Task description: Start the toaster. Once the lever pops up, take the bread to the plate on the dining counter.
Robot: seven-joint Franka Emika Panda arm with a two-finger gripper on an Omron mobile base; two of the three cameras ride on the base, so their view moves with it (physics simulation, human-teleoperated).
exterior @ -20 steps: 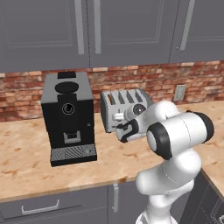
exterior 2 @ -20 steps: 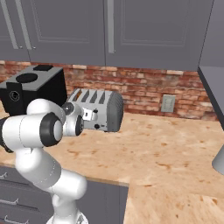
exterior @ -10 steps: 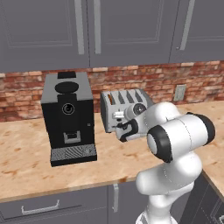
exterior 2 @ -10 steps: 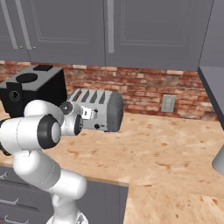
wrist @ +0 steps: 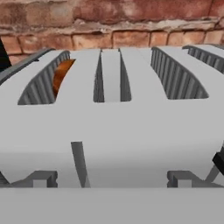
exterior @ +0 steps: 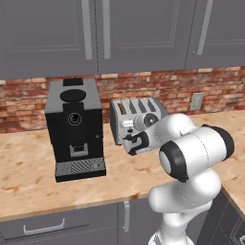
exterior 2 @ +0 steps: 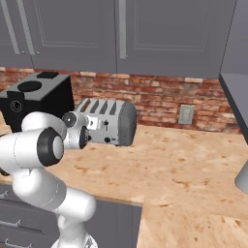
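Facing the toaster (exterior: 136, 119) from the near side in the left base view, the gripper (exterior: 135, 142) is hanging wide open and empty just before its front, the black coffee machine (exterior: 75, 128) standing just left. Looking from the right base view, the toaster (exterior 2: 109, 121) is sitting on the wall counter (exterior 2: 184, 167) against the brick. Peering through the hand view, the bread (wrist: 60, 75) is showing down in the leftmost slot, with a lever slot (wrist: 80, 164) straight ahead.

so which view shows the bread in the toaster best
The hand view: the bread shows as a brown edge inside the toaster's leftmost slot. In both base views the slots look small and dark, with the bread harder to make out.
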